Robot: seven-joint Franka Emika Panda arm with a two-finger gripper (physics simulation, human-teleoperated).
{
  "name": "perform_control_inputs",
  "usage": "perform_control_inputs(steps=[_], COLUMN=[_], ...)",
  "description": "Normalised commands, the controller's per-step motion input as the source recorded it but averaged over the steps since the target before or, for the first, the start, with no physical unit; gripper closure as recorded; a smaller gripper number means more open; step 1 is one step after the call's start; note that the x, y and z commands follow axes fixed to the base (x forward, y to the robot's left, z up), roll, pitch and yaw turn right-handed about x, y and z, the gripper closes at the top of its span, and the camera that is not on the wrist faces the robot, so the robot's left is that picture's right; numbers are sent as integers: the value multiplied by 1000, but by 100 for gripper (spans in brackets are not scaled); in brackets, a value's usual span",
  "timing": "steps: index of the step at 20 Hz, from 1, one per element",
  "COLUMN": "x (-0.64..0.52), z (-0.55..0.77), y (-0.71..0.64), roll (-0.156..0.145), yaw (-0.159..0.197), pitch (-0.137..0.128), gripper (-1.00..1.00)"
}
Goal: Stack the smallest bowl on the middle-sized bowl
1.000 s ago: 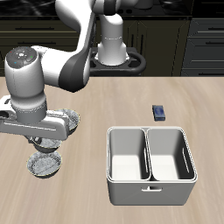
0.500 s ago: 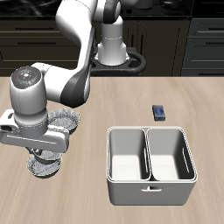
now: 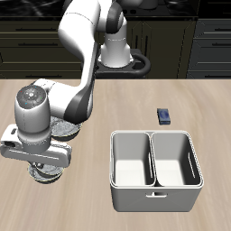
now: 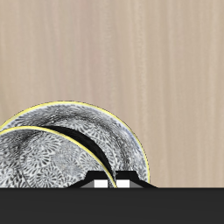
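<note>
My gripper (image 3: 43, 163) hangs low over the middle-sized bowl (image 3: 36, 172), a round grey-patterned bowl near the table's front edge. Most of that bowl is hidden under my hand in the exterior view. In the wrist view the fingertips (image 4: 101, 183) stand close together on the rim of the smallest bowl (image 4: 39, 162). This bowl shows large because it is so near. It hangs just over the middle-sized bowl (image 4: 107, 129) and overlaps it. I cannot tell whether the two bowls touch.
The largest bowl (image 3: 70, 129) sits just behind my hand, partly hidden by the arm. A white two-compartment bin (image 3: 153, 188) stands near the front edge. A small dark blue block (image 3: 164, 115) lies behind it.
The arm has come down and toward the table's front edge, bringing my hand lower over the middle-sized bowl. The bowls on the table have not moved.
</note>
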Motion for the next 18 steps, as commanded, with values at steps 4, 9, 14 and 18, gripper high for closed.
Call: perform_control_inputs(steps=[4, 9, 14, 18], x=[-3, -17, -92, -216], z=[-190, 58, 315, 636], y=[1, 167, 95, 74], roll=[-66, 27, 13, 6], yaw=[37, 19, 3, -27], pitch=[51, -7, -47, -79], gripper=[-100, -100, -100, -100])
